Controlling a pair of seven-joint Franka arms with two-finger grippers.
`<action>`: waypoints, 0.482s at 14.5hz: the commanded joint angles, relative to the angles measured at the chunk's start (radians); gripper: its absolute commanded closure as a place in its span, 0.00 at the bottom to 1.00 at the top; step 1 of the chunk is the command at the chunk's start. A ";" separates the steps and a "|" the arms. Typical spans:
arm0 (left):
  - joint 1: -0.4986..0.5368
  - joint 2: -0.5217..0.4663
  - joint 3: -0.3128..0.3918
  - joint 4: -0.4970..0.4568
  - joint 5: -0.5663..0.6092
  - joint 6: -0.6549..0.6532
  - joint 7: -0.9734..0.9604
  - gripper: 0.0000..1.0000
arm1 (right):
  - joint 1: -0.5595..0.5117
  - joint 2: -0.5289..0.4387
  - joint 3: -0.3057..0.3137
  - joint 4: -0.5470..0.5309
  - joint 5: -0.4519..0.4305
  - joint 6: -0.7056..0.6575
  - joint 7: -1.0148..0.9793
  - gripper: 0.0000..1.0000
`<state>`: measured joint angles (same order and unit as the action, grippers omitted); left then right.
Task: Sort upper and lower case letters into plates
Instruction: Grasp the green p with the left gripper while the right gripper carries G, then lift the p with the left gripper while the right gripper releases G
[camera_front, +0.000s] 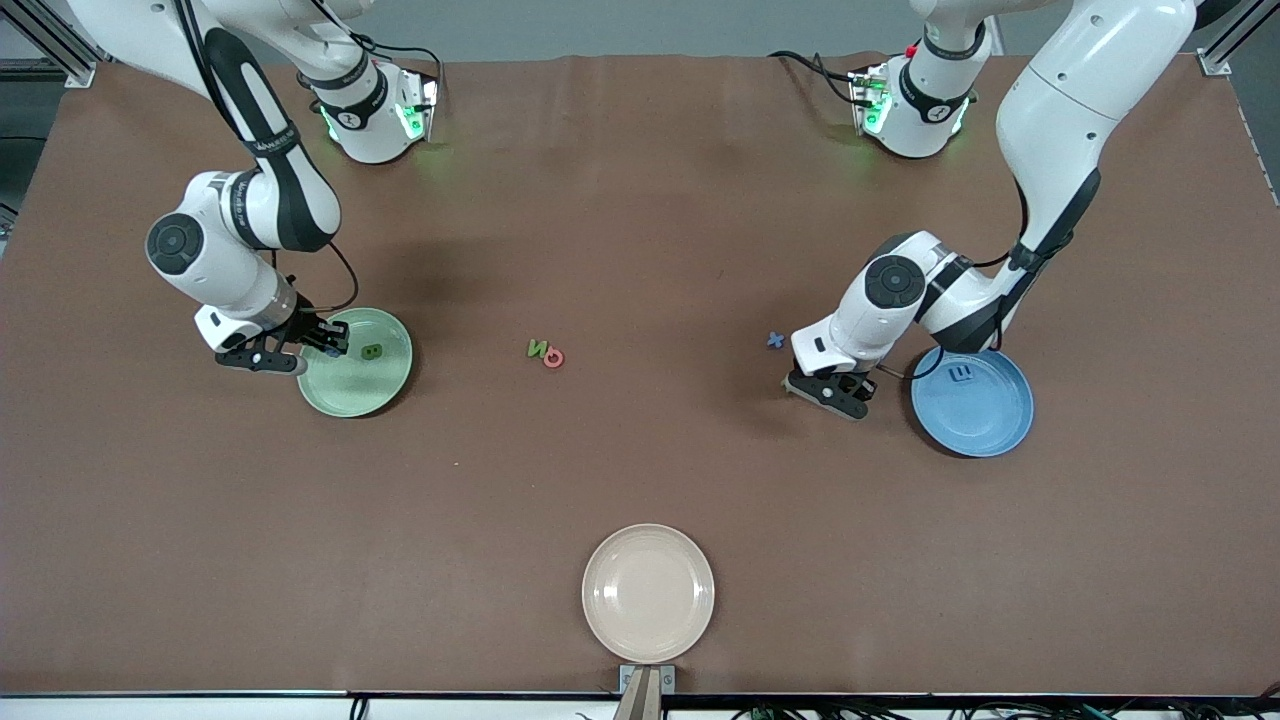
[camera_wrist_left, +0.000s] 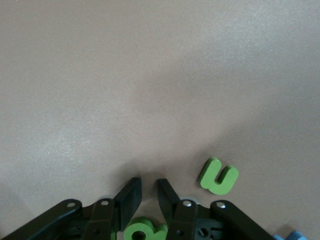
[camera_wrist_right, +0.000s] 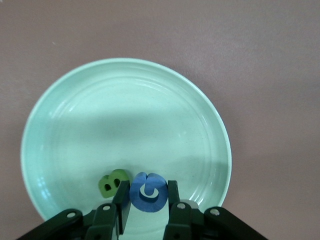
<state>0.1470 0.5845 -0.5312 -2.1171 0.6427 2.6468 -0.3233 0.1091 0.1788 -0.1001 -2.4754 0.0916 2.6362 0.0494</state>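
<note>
Plates: the round pale green plastic plate (camera_front: 355, 376) lies toward the right arm's end of the table, with a small green foam letter B (camera_front: 371, 351) in it. Over it the right gripper (camera_wrist_right: 146, 200) pinches a blue foam letter (camera_wrist_right: 148, 192), perhaps a G. The round blue plastic plate (camera_front: 972, 402) lies toward the left arm's end, holding a blue letter E (camera_front: 961, 374). Beside it, low over the table, the left gripper (camera_wrist_left: 149, 192) has its fingers part open over a green foam letter (camera_wrist_left: 145, 229), not yet gripping it.
</note>
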 joint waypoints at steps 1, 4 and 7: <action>-0.001 0.023 0.000 -0.004 0.026 -0.001 -0.042 0.76 | -0.019 0.037 0.019 -0.022 -0.012 0.051 -0.006 0.97; 0.000 0.018 -0.001 -0.001 0.026 -0.001 -0.042 0.61 | -0.023 0.050 0.019 -0.020 -0.012 0.051 -0.006 0.90; 0.009 0.006 -0.001 -0.003 0.026 -0.028 -0.040 0.53 | -0.042 0.050 0.019 -0.017 -0.012 0.045 -0.008 0.64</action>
<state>0.1475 0.5849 -0.5310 -2.1174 0.6427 2.6445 -0.3387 0.1009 0.2424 -0.0967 -2.4830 0.0916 2.6773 0.0494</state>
